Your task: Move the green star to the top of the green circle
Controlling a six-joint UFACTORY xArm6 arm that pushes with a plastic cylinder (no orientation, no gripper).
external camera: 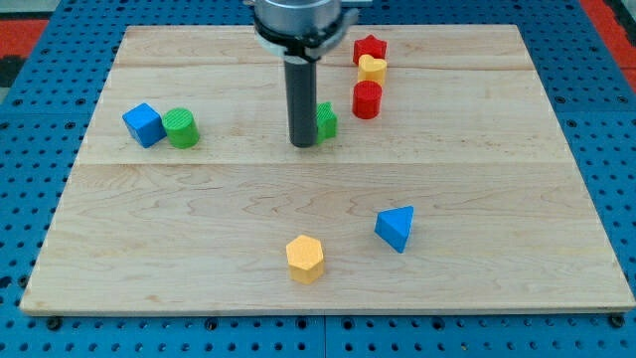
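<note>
The green star (326, 121) lies near the board's upper middle, partly hidden behind my rod. My tip (303, 144) rests on the board, touching or nearly touching the star's left side. The green circle (182, 128) stands at the view's left, well away from my tip, with a blue cube (144, 124) touching its left side.
A red star (371, 48), a yellow block (372, 69) and a red cylinder (367, 99) form a column right of the green star. A yellow hexagon (305, 259) and a blue triangle (396, 228) lie nearer the view's bottom. The wooden board (477, 288) sits on a blue surface.
</note>
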